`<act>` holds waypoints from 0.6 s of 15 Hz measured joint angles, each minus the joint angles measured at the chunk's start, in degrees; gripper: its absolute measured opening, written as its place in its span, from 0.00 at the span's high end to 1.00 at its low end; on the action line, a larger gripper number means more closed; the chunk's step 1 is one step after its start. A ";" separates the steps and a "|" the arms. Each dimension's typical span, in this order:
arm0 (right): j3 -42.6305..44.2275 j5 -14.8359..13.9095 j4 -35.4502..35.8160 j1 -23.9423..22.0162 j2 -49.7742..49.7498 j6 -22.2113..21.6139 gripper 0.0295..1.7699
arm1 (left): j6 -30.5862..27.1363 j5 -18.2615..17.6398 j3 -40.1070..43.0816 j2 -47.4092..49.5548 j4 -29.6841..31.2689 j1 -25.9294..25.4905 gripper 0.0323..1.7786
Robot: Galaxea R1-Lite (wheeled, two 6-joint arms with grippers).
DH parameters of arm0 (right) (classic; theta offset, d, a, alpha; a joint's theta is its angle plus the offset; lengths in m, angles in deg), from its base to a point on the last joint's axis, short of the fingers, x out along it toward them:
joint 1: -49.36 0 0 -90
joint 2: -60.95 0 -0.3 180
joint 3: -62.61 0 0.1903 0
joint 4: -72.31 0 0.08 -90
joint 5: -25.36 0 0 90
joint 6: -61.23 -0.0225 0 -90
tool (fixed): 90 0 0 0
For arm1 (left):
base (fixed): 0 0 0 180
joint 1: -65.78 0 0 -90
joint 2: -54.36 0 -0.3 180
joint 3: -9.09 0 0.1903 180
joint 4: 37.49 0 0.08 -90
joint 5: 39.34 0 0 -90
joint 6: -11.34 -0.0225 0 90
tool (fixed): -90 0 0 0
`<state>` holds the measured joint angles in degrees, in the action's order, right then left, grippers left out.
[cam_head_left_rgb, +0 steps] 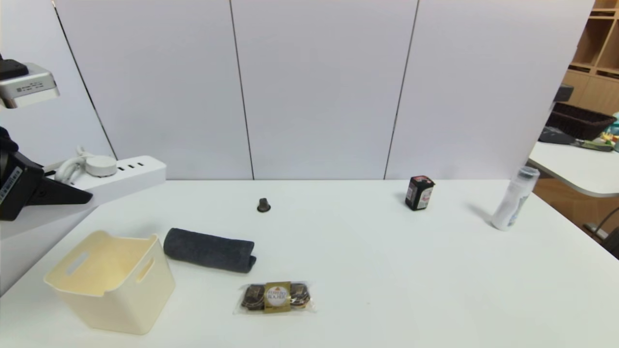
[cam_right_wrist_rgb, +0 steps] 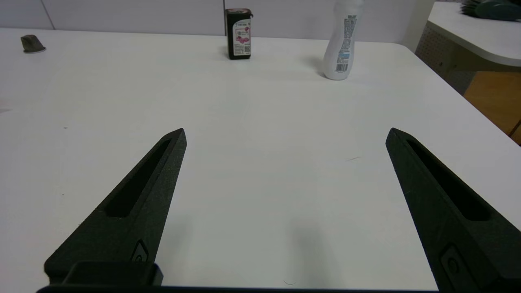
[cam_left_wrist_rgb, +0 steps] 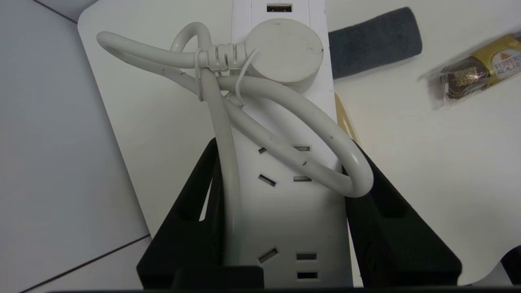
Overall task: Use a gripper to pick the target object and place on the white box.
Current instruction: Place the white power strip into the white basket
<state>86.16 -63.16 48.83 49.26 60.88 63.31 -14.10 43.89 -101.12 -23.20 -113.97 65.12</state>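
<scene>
Left gripper [cam_left_wrist_rgb: 281,171] held at the left edge of the head view, raised well above the table [cam_head_left_rgb: 387,270], its two black fingers [cam_left_wrist_rgb: 191,228] clamped against the long sides of the power strip [cam_head_left_rgb: 125,175]. The strip projected forward from the claw, sockets upward, off the table surface; its bundled white cord [cam_left_wrist_rgb: 228,134] looped across the top face between the fingers, with the round plug [cam_left_wrist_rgb: 283,53] lying on the strip just beyond the fingertips. The white box [cam_head_left_rgb: 113,285] stood open-topped on the table below and slightly ahead of the claw, not touching the strip. A rolled grey towel [cam_head_left_rgb: 209,250] lay just beside the box on the side away from the claw, and a packet of chocolates [cam_head_left_rgb: 276,297] lay farther out. A small dark cap [cam_head_left_rgb: 263,205], a dark carton [cam_head_left_rgb: 419,193] and a white bottle [cam_head_left_rgb: 513,205] stood well apart from the claw across the table.

Right gripper [cam_right_wrist_rgb: 285,138] was level above the near table edge, fingers spread wide, holding nothing.
</scene>
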 joint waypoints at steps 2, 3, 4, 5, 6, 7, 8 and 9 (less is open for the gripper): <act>0.00 0.01 0.01 0.00 0.00 0.02 0.04 | 0.00 2.76 -2.82 -0.63 -4.49 -0.13 0.52; 0.00 0.00 0.01 0.00 0.00 0.04 0.04 | 0.00 3.67 -3.75 -0.85 -5.97 -0.16 0.52; 0.00 0.01 0.01 0.00 0.00 0.00 0.04 | 0.00 4.08 -4.52 -1.00 -7.50 -0.18 0.52; 0.00 0.00 0.01 0.00 0.00 0.00 0.04 | 0.01 4.24 -5.19 -1.08 -9.03 -0.20 0.52; 0.00 0.01 0.01 0.00 0.00 0.02 0.04 | 0.01 4.83 -5.77 -1.18 -10.80 -0.20 0.52; 0.00 0.01 0.01 0.00 0.00 0.00 0.04 | -0.02 5.68 -6.23 -1.29 -12.18 -0.20 0.52; 0.00 0.04 0.01 0.00 0.00 0.00 0.04 | 0.01 6.16 -6.56 -1.39 -13.36 -0.20 0.52; 0.00 0.00 0.01 0.00 0.00 0.04 0.04 | 0.06 6.25 -6.70 -1.46 -14.32 -0.20 0.52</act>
<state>86.16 -63.16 48.84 49.26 60.88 63.35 -14.04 50.14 -107.83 -24.66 -128.30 64.92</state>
